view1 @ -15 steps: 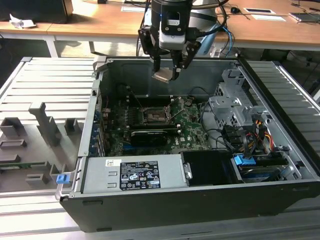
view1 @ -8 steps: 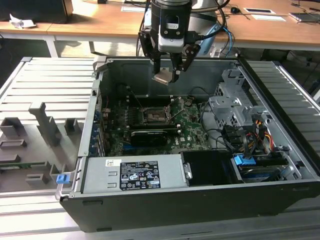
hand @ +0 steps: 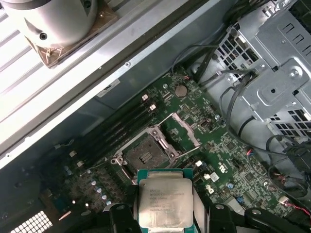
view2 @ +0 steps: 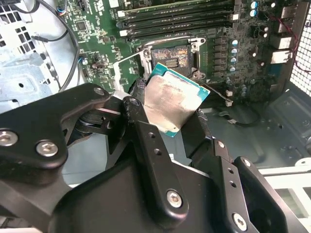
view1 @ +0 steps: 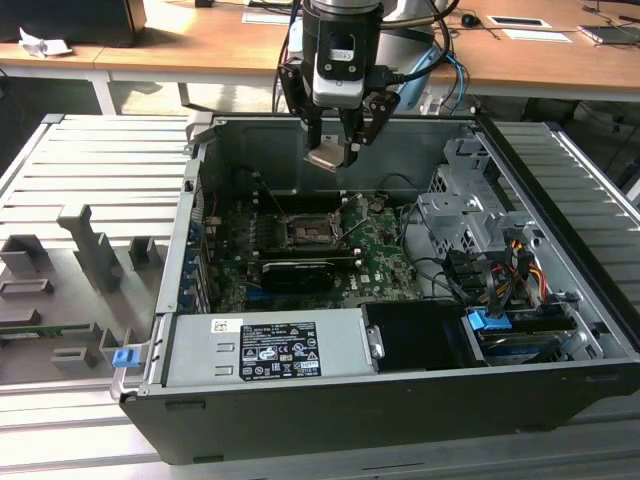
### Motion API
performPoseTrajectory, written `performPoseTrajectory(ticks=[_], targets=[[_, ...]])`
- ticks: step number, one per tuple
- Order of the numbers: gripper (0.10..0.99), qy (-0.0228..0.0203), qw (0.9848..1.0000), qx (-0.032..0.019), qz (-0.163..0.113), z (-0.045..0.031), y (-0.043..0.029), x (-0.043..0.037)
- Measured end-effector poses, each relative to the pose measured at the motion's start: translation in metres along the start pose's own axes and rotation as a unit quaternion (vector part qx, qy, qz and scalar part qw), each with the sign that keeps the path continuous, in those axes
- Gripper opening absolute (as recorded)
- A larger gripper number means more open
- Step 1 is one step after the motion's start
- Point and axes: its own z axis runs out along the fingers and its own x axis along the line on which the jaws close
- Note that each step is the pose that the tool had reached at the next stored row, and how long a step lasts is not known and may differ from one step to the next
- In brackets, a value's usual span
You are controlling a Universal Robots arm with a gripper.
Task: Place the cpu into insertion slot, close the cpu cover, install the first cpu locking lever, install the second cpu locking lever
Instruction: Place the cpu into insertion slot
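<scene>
Currently the insertion slot [view1: 305, 232] lies bare on the motherboard [view1: 385, 258]; above it, well apart, hangs the cpu [view1: 328, 158], clamped by the gripper [view1: 336, 150]. Seating it well likely calls for squaring its edges to the slot and keeping it level.

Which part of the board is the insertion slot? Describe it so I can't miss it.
Look inside the open computer case, at the green motherboard on its floor. Near the board's middle, beside the long black slots, sits the insertion slot: the only square dark socket with a metal rim.
</scene>
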Motion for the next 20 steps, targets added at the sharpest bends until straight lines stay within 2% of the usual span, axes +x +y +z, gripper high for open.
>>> performPoseTrajectory(ticks=[20], targets=[[0.537,-0.0028,0.9994,-0.0005,0.035,0.0051,-0.0005,0.0000]])
